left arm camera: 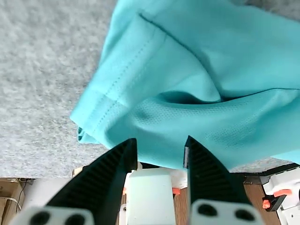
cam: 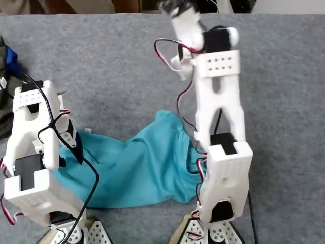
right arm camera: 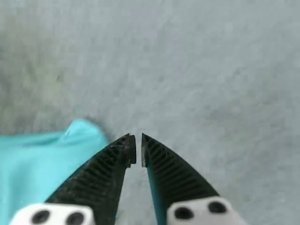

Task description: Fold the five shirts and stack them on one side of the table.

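The teal shirt point(cam: 147, 168) lies crumpled on the grey counter point(cam: 101, 61), close to its near edge, between the bases of the left arm point(cam: 35, 152) and the right arm point(cam: 221, 101). It has to be spread flat before any fold is made, and that looks like the step in hand. The left pincer point(left arm camera: 160, 140) hangs released just over a bunched end of the cloth, beside a stitched hem point(left arm camera: 117, 89). It would do best to come down on that hem, take one layer only at the corner, and draw it outward low along the counter. Lifting it would drag the whole heap toward the edge. The right pincer point(right arm camera: 138, 140) is clenched almost to touching with nothing between its tips, and in its own wrist view a corner of the shirt lies off to one side. It will need to release and take the opposite end so the two can pull the cloth taut. Both arms cover the shirt's ends from above, so collar, sleeves and front or back cannot be told apart. I cannot say whether that hem is a sleeve's or the bottom edge. A dark heap point(cam: 6, 66) at the counter's side is cut off and unclear.
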Available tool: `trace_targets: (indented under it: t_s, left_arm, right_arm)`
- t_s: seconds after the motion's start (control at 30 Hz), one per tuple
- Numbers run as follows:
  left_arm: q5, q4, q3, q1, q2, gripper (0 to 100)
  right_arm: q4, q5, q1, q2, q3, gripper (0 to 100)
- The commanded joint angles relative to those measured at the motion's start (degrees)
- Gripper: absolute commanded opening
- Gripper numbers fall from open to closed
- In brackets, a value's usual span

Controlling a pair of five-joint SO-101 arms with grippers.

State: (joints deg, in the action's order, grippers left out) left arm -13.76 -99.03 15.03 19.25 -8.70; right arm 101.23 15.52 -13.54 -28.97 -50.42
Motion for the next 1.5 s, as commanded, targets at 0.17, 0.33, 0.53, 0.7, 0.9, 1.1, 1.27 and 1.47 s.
trace_targets:
  t_s: [0.17,0.33,0.53,0.7,0.9,1.1,1.27,1.47]
  left_arm:
    - [0.2,-1.0,3.7,-0.4,0.4,18]
    - [0.2,-1.0,6.9,-0.4,0.4,18]
    - [0.1,-0.9,7.8,4.7,0.4,18]
    - [-0.3,-0.9,8.2,7.8,0.4,18]
    - [-0.3,-0.9,8.2,8.1,0.4,18]
    - [-0.3,-0.9,8.1,7.9,0.4,18]
    - [-0.4,-0.9,7.5,7.6,0.4,18]
    - [-0.4,-0.9,4.5,7.2,0.4,17]
  right_arm:
    - [-6.0,-1.3,-7.0,-3.6,14.5,4.4]
    - [-6.2,-2.5,-10.2,-7.3,14.5,4.4]
    - [-6.2,-3.2,-12.9,-11.4,14.6,8.0]
    - [-6.2,-3.2,-12.8,-13.6,14.5,25.5]
    - [-6.3,-3.7,-12.5,-16.6,14.8,19.1]
    - [-5.9,-4.5,-11.7,-19.1,14.5,0.9]
    - [-1.7,-4.8,-7.3,-17.4,8.2,1.9]
    - [1.0,-4.8,-1.5,-9.3,-5.1,1.9]
